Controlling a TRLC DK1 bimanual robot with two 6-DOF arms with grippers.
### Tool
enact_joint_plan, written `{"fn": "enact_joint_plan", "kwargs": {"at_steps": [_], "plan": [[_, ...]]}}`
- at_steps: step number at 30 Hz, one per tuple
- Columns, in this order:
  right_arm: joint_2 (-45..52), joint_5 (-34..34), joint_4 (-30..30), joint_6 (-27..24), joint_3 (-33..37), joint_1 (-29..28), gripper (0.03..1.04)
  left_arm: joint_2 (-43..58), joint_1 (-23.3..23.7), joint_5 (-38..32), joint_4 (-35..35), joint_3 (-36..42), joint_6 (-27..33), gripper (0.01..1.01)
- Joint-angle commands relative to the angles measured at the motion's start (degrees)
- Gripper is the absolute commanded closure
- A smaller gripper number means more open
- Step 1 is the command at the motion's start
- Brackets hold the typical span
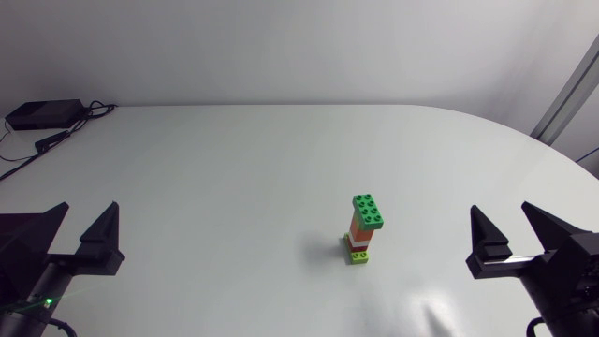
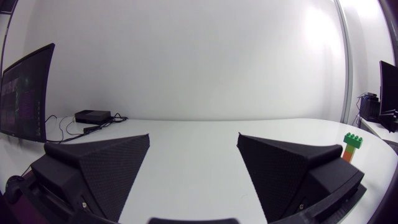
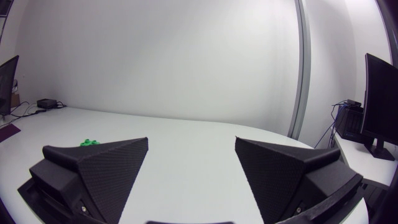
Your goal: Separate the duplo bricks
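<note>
Now, a small stack of bricks (image 1: pixel 364 229) stands upright on the white table (image 1: pixel 234 159), somewhat right of its middle, with a green brick (image 1: pixel 370 211) on top, an orange brick (image 1: pixel 359 232) under it and a lime brick (image 1: pixel 358 254) at the base. The left gripper (image 1: pixel 90 208) and the right gripper (image 1: pixel 501 210) sit at either side, well apart from the stack, each with its fingers spread wide.

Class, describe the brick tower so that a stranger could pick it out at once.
On the white table, look right of centre, nearer the right gripper. The brick tower stands upright there, the only coloured thing: dark green top, orange middle, lime base.
</note>
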Motion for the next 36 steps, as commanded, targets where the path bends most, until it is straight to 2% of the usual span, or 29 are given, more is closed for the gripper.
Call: {"fn": "enact_joint_plan", "kwargs": {"at_steps": [1,19,26,36], "plan": [[-0.4,-0.4,-1.1,1.2,-2.1,0.1,0.06,-0.9,-0.5,0.5,0.1,-1.3,0.6,0.043],[-0.4,-0.4,-1.1,1.2,-2.2,0.6,0.06,-1.1,-0.5,0.5,0.3,-1.3,0.6,0.043],[-0.6,-0.4,-0.8,1.1,-1.8,4.0,0.06,-1.1,-0.4,0.4,-1.5,0.7,1.2,0.044],[0.0,0.6,-4.6,1.2,6.1,7.5,0.06,1.1,1.0,0.3,-4.4,7.9,1.9,0.074]]}}
